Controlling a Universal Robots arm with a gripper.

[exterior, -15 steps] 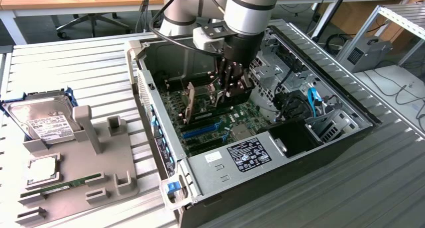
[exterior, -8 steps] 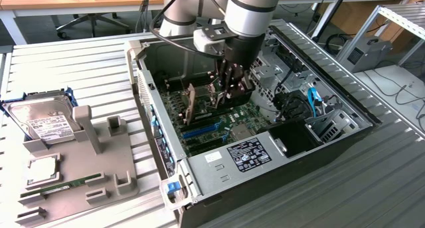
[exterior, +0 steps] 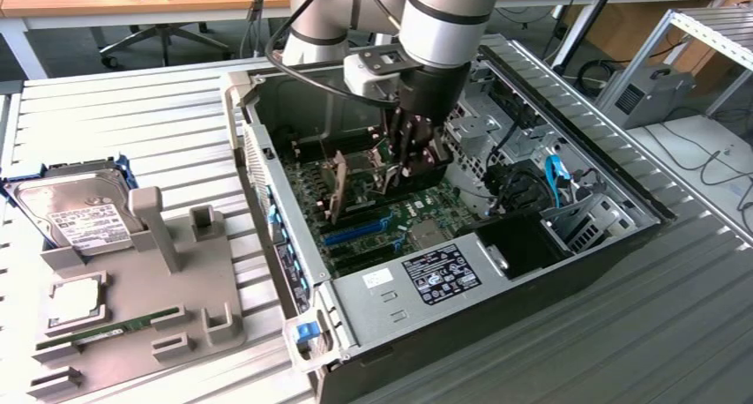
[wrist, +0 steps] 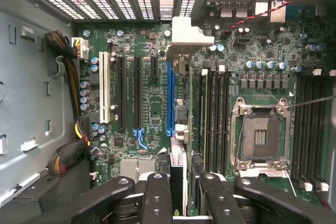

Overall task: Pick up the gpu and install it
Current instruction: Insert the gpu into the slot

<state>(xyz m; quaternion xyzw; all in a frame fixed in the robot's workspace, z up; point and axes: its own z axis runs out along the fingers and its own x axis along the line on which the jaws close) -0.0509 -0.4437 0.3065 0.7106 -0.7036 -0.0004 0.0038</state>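
one gpu (exterior: 338, 185) held edge-on inside the open computer case (exterior: 612, 188)

gripper (exterior: 406, 168) fingers (wrist: 157, 198) clamp the thin green card, silver bracket (wrist: 186, 35) at its far end, upright over the motherboard (wrist: 152, 103), seemingly above the blue slot (wrist: 170, 98). outside, a grey tray (exterior: 176, 307) holds a hard drive (exterior: 77, 219) and memory stick (exterior: 112, 326).

open case top (exterior: 273, 76) gives way in, drive cage (exterior: 492, 126) and cables (exterior: 553, 182) crowd one side

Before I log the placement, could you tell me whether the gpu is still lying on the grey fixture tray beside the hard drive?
No, the gpu is held upright inside the computer case by the pincer, above the motherboard.
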